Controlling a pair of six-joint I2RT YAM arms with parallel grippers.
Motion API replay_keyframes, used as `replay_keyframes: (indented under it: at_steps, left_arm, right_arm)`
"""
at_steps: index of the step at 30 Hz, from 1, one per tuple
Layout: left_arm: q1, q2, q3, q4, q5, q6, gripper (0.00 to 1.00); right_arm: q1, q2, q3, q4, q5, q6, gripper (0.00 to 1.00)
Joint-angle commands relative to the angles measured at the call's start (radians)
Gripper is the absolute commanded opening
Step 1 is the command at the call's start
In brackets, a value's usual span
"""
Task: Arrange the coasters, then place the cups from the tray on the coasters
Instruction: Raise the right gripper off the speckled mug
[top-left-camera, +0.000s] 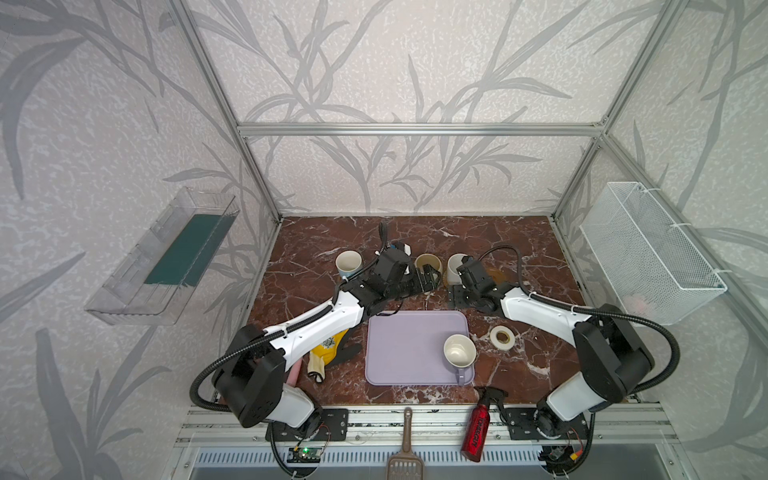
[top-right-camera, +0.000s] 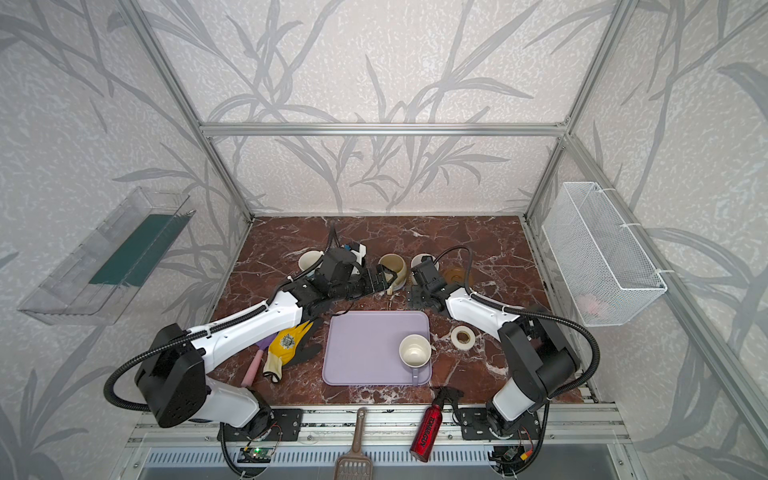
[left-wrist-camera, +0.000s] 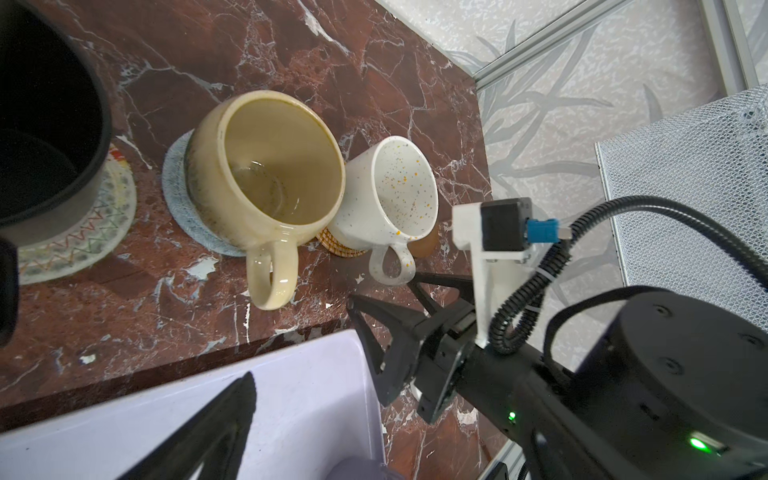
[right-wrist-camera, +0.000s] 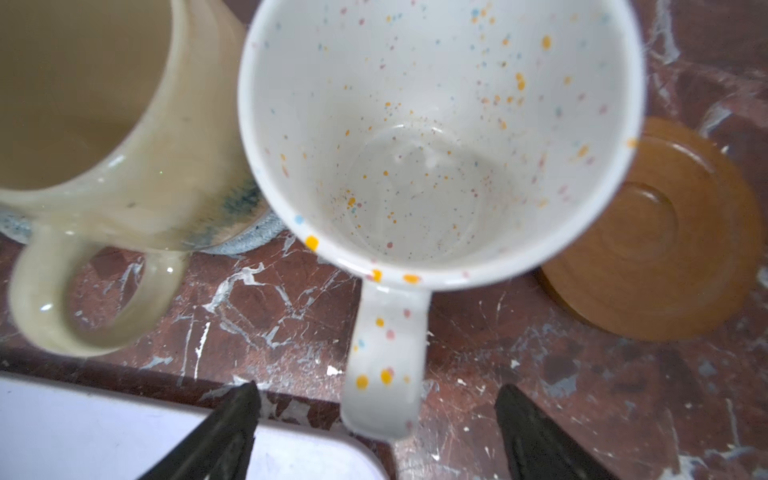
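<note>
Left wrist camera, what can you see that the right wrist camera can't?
Only the left wrist view: the black cup on the cream woven coaster, the rattan coaster, the wire basket. Only the right wrist view: the amber coaster's ringed top. Both: the cream-yellow cup on the grey-blue coaster, the speckled cup, the tray, the open right gripper.
</note>
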Motion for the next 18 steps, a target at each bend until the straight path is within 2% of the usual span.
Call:
replay_keyframes:
  at_steps: [1, 6, 7, 10, 15, 18]
  left_arm:
    - [-0.001, -0.038, -0.021, 0.033, -0.002, -0.004, 0.99]
    - [-0.002, -0.042, -0.041, 0.066, 0.04, -0.001, 0.99]
    - [-0.001, -0.047, -0.051, 0.072, 0.039, -0.002, 0.99]
    - [-0.001, -0.056, -0.067, 0.07, 0.05, 0.001, 0.99]
    - [-0.003, -0.085, -0.086, 0.044, 0.072, 0.009, 0.99]
    - [-0.005, -0.106, -0.087, -0.011, 0.081, 0.02, 0.99]
  right_arm:
    - [-0.001, -0.116, -0.034, -0.017, 0.046, -0.017, 0.9]
    - [-0.001, -0.274, -0.118, 0.027, 0.114, -0.094, 0.92]
    - [-0.001, -0.301, -0.141, 0.039, 0.137, -0.094, 1.0]
    - [-0.016, -0.349, -0.135, -0.075, 0.172, -0.058, 0.99]
    - [-0.031, -0.374, -0.068, -0.286, -0.02, -0.087, 0.99]
    - [-0.031, -0.438, -0.113, -0.301, -0.178, -0.135, 0.99]
